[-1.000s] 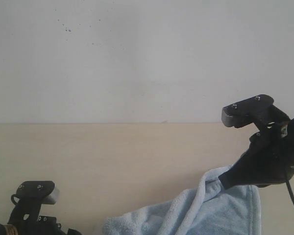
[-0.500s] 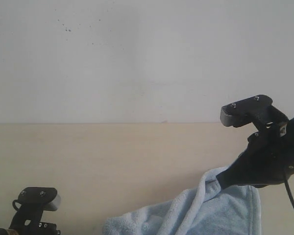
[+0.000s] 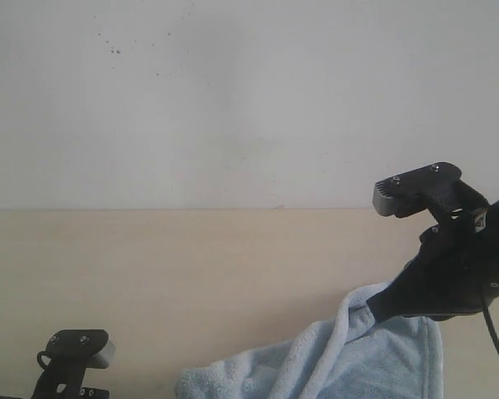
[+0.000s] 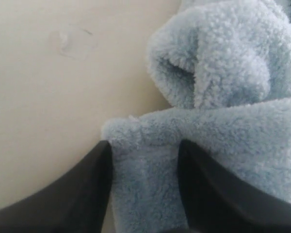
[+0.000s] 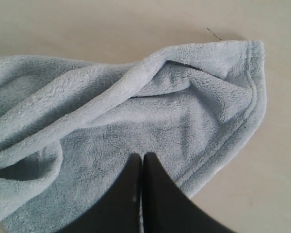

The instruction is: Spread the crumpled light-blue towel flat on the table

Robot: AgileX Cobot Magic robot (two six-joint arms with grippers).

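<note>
1. Towel [image 3: 374, 357] position: it lies bunched on the counter [image 3: 191, 274] at the near right of the exterior view, partly under the right arm; its long axis runs roughly across that view, from one arm toward the other.
2. Right hand [image 5: 141, 160]: fingers pressed together with no gap showing; tips in the air well above the towel; treat it as empty, since the towel lies low on the table, below the tips.
3. Left hand [image 4: 143, 148]: fingers [image 4: 87, 184] well apart, straddling a free edge of the towel; cloth fills the space between them, but nothing is clamped.
4. Governing relation: that free edge lies directly between the left fingers, so the left hand is the nearer one to the end opposite the hemmed corner; the rolled fold [image 4: 218, 58] sits just beyond the edge, further from the fingers.
5. Orientation: the hemmed corner points away from the left arm; the opposite end points toward it.
6. Coming move, as a judgement: close the left hand on the edge alone; then, once the right hand has gripped the cloth too, draw both hands apart along the long axis so the fold opens.
7. Caution: if you reach too deep, the rolled fold may be caught as well; the towel would then pull out doubled rather than flat.
</note>
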